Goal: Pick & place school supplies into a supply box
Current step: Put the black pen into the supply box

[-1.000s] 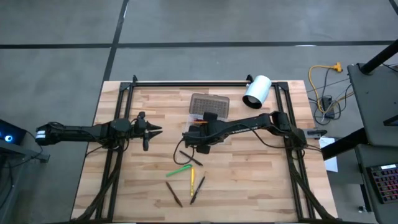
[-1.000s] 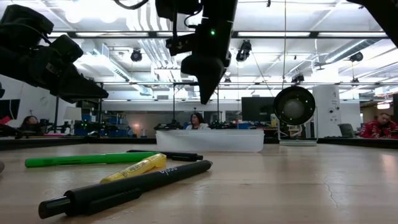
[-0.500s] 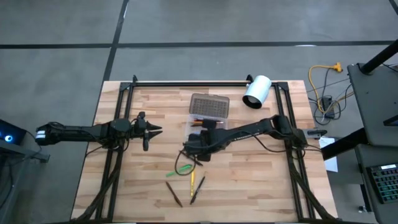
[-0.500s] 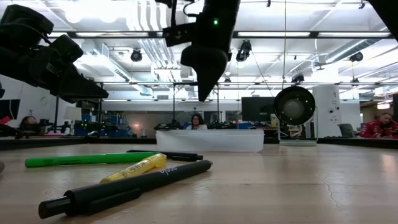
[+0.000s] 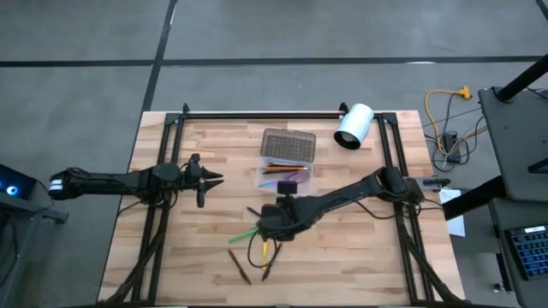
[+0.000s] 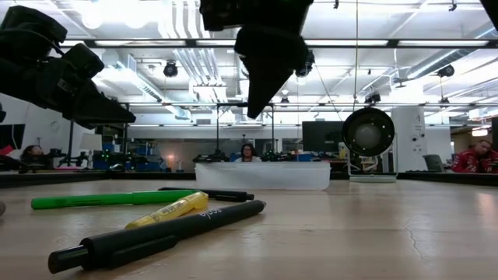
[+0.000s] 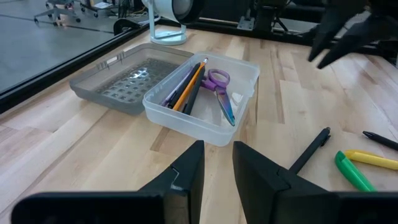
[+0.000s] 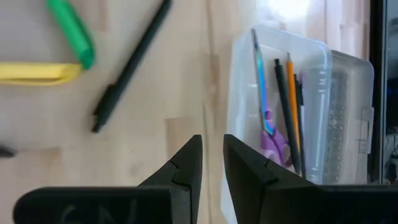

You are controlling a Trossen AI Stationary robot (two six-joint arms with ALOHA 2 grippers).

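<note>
Loose pens lie in a cluster toward the middle of the front edge of the bench [image 5: 360, 257], and the right end effector [image 5: 271, 226] hangs above them, its fingers released to a slim gap with nothing between them. The left end effector [image 5: 214, 178] waits near the left edge, likewise narrowly parted and empty.

The step in hand looks like a reach for the next pen, probably the black pen [image 8: 130, 65] or the green marker [image 5: 247, 233]; the arm hides which. Doing it well calls for parting the fingers wider, turning the wrist so that they straddle the shaft across its length, and closing at mid-shaft, clear of the yellow highlighter [image 5: 265, 250] just beside.

The green marker's long axis runs roughly along the front edge, slightly slanted. The supply box [image 5: 260, 175], behind the cluster, lies the same way, with purple scissors [image 7: 217, 81] and pencils lengthwise inside.
</note>
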